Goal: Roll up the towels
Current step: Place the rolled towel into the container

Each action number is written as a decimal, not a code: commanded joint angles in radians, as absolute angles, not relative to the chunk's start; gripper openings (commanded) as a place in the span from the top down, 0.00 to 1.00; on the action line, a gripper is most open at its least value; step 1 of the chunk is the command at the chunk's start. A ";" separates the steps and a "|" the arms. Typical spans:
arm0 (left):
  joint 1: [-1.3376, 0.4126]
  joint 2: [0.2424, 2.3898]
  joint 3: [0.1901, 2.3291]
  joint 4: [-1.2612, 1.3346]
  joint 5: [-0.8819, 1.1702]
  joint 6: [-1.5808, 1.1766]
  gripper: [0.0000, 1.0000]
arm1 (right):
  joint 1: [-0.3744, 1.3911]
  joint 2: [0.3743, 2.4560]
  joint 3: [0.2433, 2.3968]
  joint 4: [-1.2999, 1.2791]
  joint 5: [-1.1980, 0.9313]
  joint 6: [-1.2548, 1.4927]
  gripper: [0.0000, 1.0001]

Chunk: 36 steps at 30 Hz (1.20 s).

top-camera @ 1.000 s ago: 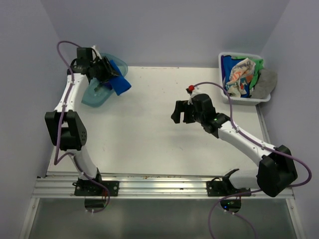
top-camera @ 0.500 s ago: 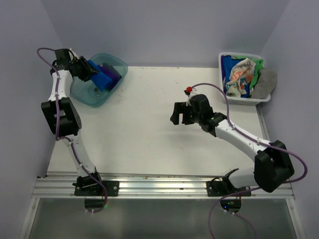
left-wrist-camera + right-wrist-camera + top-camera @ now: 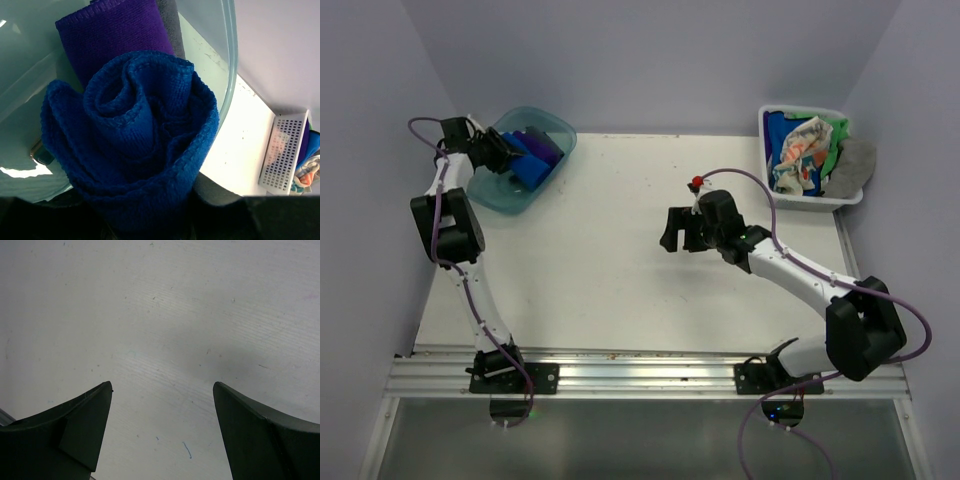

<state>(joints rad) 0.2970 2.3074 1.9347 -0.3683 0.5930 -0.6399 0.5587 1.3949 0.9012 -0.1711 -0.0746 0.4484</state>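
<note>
At the desk's [image 3: 620, 280] far left, the left end effector [image 3: 496, 150] is gripping, half closed, the soft blue roll [image 3: 135, 145] in the tub [image 3: 510, 203], beside a purple roll [image 3: 112, 30]. The right end effector [image 3: 162, 385] is hovering wide open, empty; the limp, light towels [image 3: 805, 150] in the basket [image 3: 800, 109] are likely wanting a corner pinch.

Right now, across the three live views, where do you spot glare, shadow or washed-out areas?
Top external: soft, even light, shadows barely visible. Left wrist: white glare on the tub, the table beyond washed out, the blue towel sharp. Right wrist: the right gripper shows nearly black, with a soft shadow on the table beyond it.
</note>
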 commanded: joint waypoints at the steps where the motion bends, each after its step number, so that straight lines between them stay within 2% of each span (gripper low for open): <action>1: 0.314 2.306 1.914 -0.247 0.638 -0.678 0.58 | 0.557 1.390 0.940 -0.169 -0.097 0.463 0.14; 21: 0.321 2.410 1.982 -0.248 0.637 -0.664 0.56 | 0.560 1.381 0.936 -0.164 -0.112 0.479 0.14; 24: 0.321 2.416 1.973 -0.255 0.624 -0.658 0.50 | 0.558 1.379 0.934 -0.167 -0.115 0.480 0.14; 27: 0.319 2.408 1.954 -0.261 0.612 -0.658 0.33 | 0.558 1.379 0.939 -0.170 -0.115 0.480 0.14; 30: 0.319 2.398 1.942 -0.271 0.598 -0.652 0.24 | 0.557 1.381 0.943 -0.169 -0.120 0.483 0.15; 36: 0.321 2.365 1.953 -0.350 0.560 -0.646 0.16 | 0.558 1.385 0.946 -0.156 -0.133 0.494 0.15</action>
<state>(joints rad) 0.3084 2.3974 1.9442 -0.2966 0.5900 -0.6682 0.5587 1.3949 0.9047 -0.1711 -0.1028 0.4751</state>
